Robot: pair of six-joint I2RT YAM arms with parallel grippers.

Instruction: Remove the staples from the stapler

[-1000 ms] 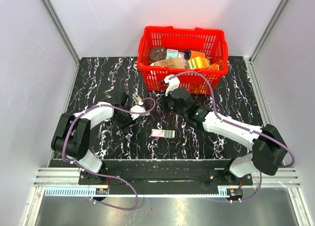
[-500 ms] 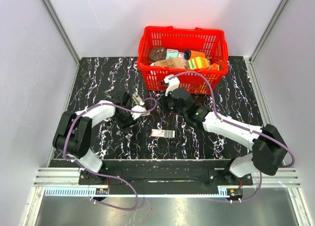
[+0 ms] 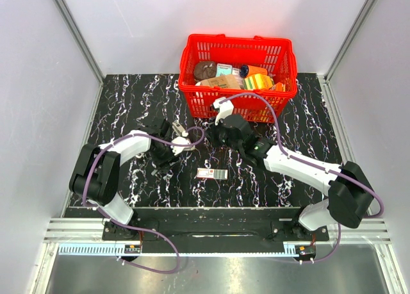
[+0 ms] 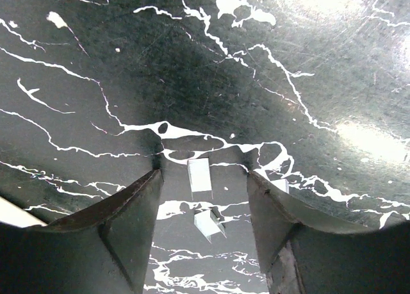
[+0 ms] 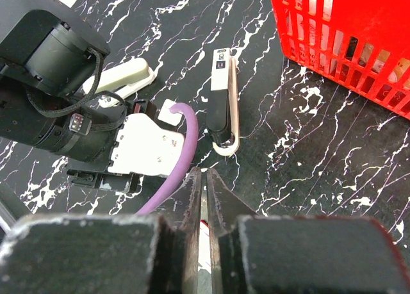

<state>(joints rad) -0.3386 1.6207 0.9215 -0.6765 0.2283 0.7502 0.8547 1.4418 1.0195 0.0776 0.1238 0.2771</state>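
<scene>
The black and cream stapler [image 5: 221, 105] lies on the marble table just ahead of my right gripper [image 5: 202, 172], whose jaws are shut with only a thin slit between them and nothing gripped. From above, the stapler [image 3: 177, 128] is by the left wrist and my right gripper [image 3: 214, 137] is just to its right. My left gripper [image 4: 203, 173] points down at the table and stands open. Two short strips of staples lie loose on the table between its fingers, one [image 4: 199, 175] at the tips and one [image 4: 208, 222] further in. Neither strip is touched.
A red basket [image 3: 192, 92] full of groceries stands at the back, close behind the right gripper. A small staple box [image 3: 212, 173] lies near the table's front middle. The left arm's purple cable [image 5: 182, 159] loops beside the right fingertips.
The left gripper has opened a little and shifted slightly over the staples. The right arm has barely moved.
</scene>
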